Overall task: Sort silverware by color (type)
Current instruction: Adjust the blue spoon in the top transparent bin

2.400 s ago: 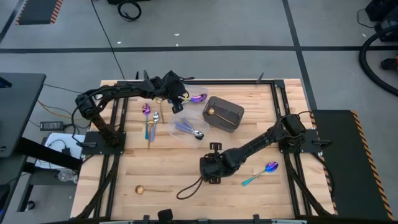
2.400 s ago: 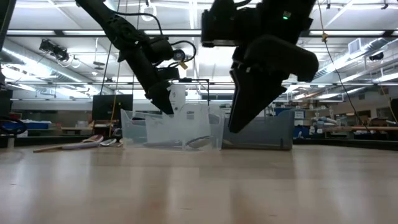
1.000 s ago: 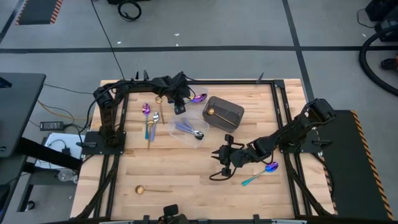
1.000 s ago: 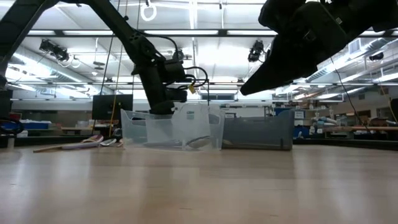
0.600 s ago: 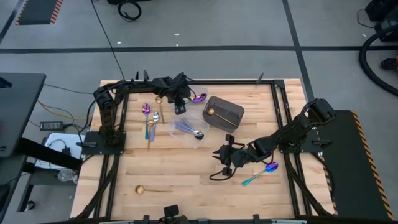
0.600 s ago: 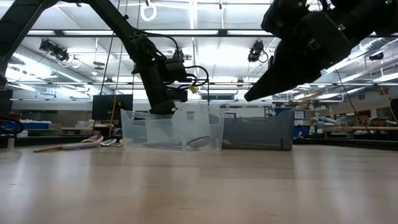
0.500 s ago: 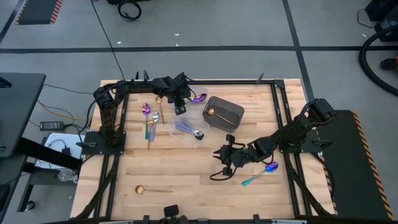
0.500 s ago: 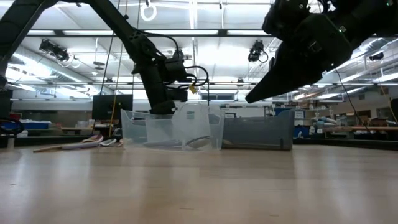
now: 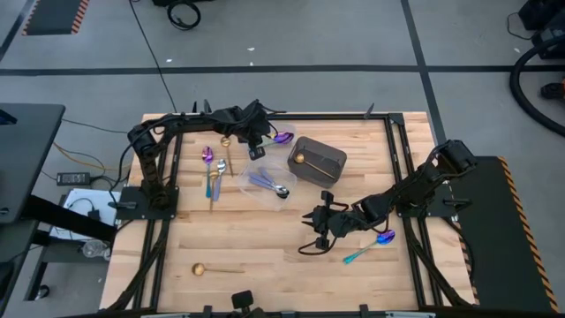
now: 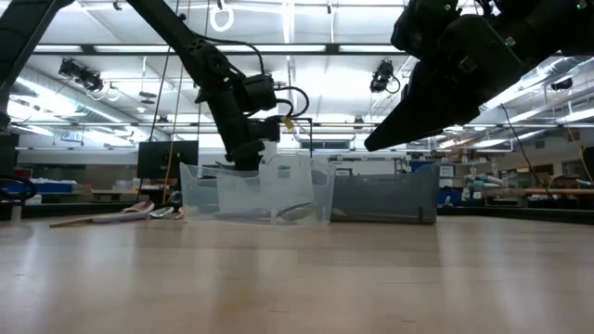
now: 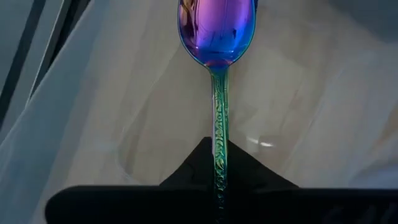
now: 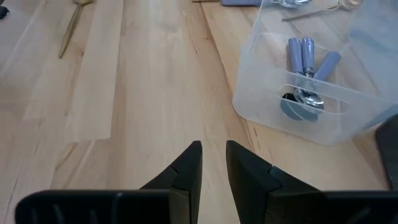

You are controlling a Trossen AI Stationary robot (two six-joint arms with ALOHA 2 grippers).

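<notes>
My left gripper is at the far middle of the table, shut on an iridescent purple-blue spoon in a clear tub. My right gripper hovers at the near middle, open by a narrow gap and empty. A second iridescent spoon with a teal handle lies flat on the table to its right. Lavender-handled spoons lie in another clear tub. A gold spoon lies in the dark bin. A few spoons lie loose at the far left, and a gold one at the near left. My left gripper pinches the iridescent spoon's handle between its two fingers, well back from the bowl. The handle runs straight out along the fingers, and the bowl is at the far end. The spoon is still inside the clear tub.
The dark bin stands right of the two clear tubs, all in the far middle. A black metal frame runs along the table's sides. Bare wood lies at the near middle.
My left arm has shifted a little and its gripper has turned slightly, now closed on the iridescent spoon in the far clear tub.
</notes>
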